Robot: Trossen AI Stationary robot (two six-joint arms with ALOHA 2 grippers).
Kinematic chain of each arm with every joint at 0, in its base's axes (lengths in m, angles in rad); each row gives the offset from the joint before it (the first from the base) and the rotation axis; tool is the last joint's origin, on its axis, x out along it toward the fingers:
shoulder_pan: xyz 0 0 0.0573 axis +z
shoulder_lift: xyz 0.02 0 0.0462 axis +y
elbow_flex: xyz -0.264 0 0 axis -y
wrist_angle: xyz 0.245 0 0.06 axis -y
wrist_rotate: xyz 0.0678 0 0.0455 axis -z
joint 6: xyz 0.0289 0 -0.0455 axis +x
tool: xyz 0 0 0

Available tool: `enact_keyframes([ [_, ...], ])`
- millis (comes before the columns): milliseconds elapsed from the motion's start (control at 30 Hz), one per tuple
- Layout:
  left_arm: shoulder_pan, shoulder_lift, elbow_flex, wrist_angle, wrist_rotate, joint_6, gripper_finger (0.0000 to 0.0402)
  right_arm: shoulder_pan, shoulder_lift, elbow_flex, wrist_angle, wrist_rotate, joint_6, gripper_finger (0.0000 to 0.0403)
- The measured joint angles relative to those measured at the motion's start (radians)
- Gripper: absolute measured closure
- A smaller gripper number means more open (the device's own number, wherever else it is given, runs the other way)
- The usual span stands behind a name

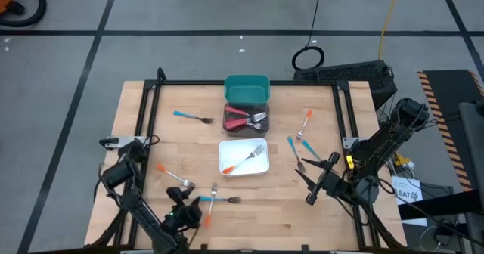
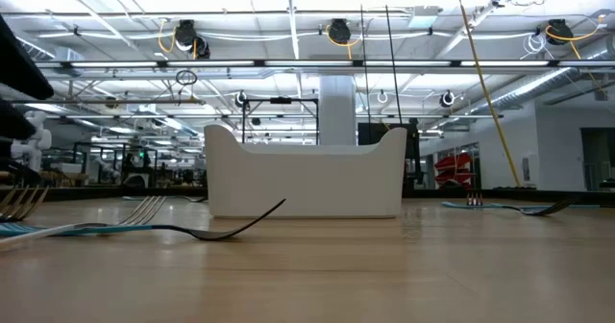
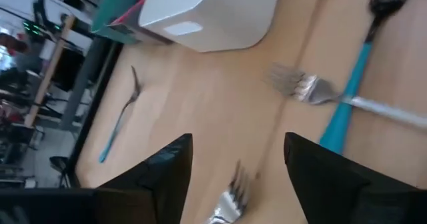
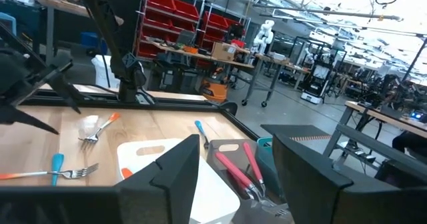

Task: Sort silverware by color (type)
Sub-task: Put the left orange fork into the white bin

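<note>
Forks (image 1: 214,199) lay scattered right under our left gripper (image 1: 184,209), jaws spread and holding nothing, so we figured we were between picks, next needing to drop onto one handle; right gripper (image 1: 318,180) waited open.

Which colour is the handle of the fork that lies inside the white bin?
Orange. The fork in the white bin shows best in the high view.

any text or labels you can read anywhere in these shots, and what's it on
"BA7", partly readable: white tag beside the right arm's base, high view; the rest of its print is too small.
Bins, forks, grippers: no writing visible.
Room signs in the low and right wrist views: too small or blurred to read.
</note>
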Motion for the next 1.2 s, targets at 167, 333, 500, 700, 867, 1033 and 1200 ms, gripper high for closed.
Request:
enact_keyframes([
  [167, -0.049, -0.023, -0.092, 0.019, -0.008, -0.096, 0.0163, 0.0, 0.0, 0.0, 0.0, 0.0, 0.002, 0.0218],
  [333, -0.079, -0.023, -0.161, 0.179, 0.002, -0.07, 0.0163, 0.0, 0.0, 0.0, 0.0, 0.0, 0.003, 0.0218],
  [500, -0.07, -0.023, -0.214, 0.237, 0.022, -0.045, 0.0163, 0.0, 0.0, 0.0, 0.0, 0.0, 0.003, 0.0218],
  [700, -0.026, -0.027, -0.263, 0.258, 0.021, -0.052, 0.0163, 0.0, 0.0, 0.0, 0.0, 0.0, 0.002, 0.0218],
  [867, 0.001, -0.029, -0.275, 0.281, 0.016, -0.051, 0.0163, 0.0, 0.0, 0.0, 0.0, 0.0, 0.001, 0.0218],
  [1033, 0.019, -0.029, -0.276, 0.284, 0.029, -0.054, 0.0189, 0.0, 0.0, 0.0, 0.0, 0.0, 0.002, 0.0218],
  [1200, 0.054, -0.028, -0.275, 0.292, 0.109, -0.053, 0.0253, 0.0, 0.0, 0.0, 0.0, 0.0, 0.003, 0.0218],
])
